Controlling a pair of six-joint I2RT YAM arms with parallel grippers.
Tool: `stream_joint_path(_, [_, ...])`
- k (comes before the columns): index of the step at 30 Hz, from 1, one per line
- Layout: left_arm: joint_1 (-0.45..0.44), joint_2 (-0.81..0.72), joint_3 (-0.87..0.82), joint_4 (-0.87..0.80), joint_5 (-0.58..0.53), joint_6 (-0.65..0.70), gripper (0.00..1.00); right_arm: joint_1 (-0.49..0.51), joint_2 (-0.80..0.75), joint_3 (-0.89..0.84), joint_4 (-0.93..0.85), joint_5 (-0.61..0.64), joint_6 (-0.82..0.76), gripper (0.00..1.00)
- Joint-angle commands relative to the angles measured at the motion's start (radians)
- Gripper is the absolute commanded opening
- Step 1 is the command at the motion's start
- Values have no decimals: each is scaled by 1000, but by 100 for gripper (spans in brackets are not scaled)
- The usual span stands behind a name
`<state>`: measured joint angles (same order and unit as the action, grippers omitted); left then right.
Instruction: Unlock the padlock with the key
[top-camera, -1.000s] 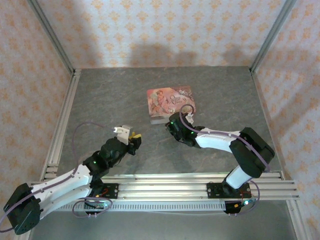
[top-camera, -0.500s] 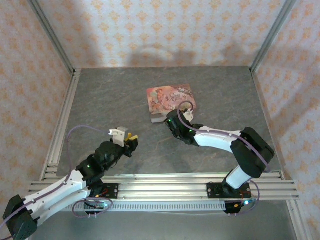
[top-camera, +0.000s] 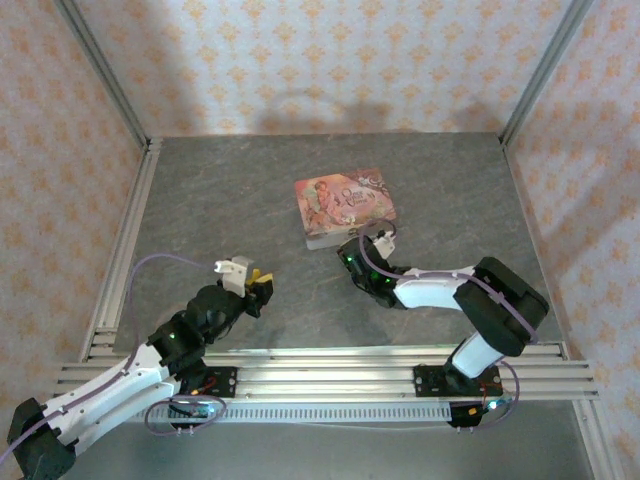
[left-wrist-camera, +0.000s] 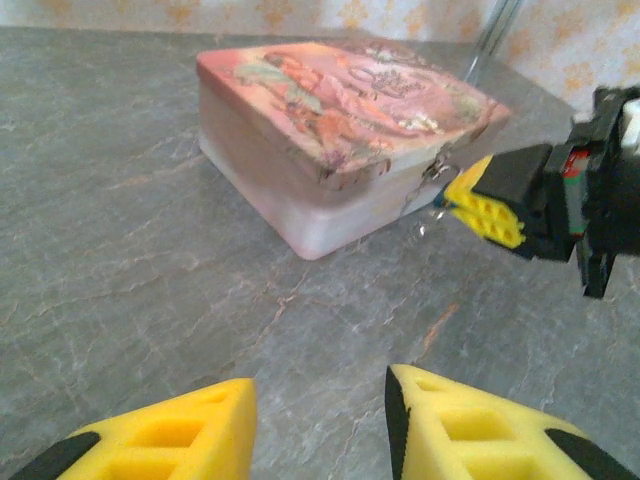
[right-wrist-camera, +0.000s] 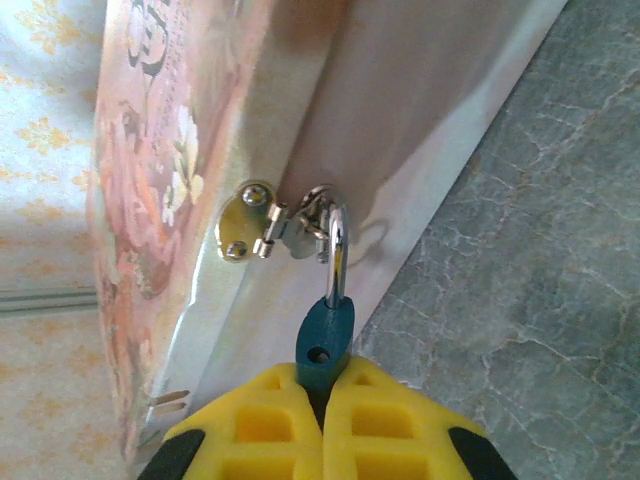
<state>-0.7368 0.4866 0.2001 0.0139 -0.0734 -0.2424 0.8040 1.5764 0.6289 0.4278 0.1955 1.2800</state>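
the padlock is pinched by its blue body between the right fingers, as shown by the right wrist camera. its silvery shackle is hooked through the hasp on the floral box. from above, this grip is too small to be made out. the left fingers are held spread over the worktop, apart from the box.

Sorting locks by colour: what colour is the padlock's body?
The tiny padlock has a dark teal-blue body; the right wrist view shows it best.
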Motion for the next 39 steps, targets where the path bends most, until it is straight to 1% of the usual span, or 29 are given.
stream_joint_path(1, [10,35,81,-73,-45,8,40,-16,15,-12,82,53,12,0])
stream_joint_path(5, [16,172,200,-119,-32,2,40,-25,21,-8,74,57,42,0])
stream_joint_path(8, [19,291,278,-122,15,-1,39,-25,15,51,-77,73,64,0])
stream_joint_path(9, [20,319,296,-117,30,-1,39,-24,18,60,-104,78,67,0])
stream_joint_path(13, [22,386,335,-75,70,-3,39,-28,45,44,-95,82,118,0])
stream_joint_path(17, [33,395,353,-75,87,15,39,-31,70,22,-40,63,127,0])
stream_joint_path(21, [51,392,358,-80,104,29,39,-33,59,21,50,47,39,0])
stream_joint_path(26, [63,389,352,-66,117,35,39,-35,31,46,32,79,-14,0])
stream_joint_path(30, [64,389,351,-64,119,43,39,-41,48,58,-27,105,31,0])
stream_joint_path(35, [66,389,346,-70,124,45,39,-43,88,49,-77,105,147,0])
stream_joint_path(37, [66,389,344,-71,127,42,39,-43,96,50,-47,90,140,0])
stream_joint_path(39, [67,388,343,-73,130,37,39,-43,86,70,-57,78,119,0])
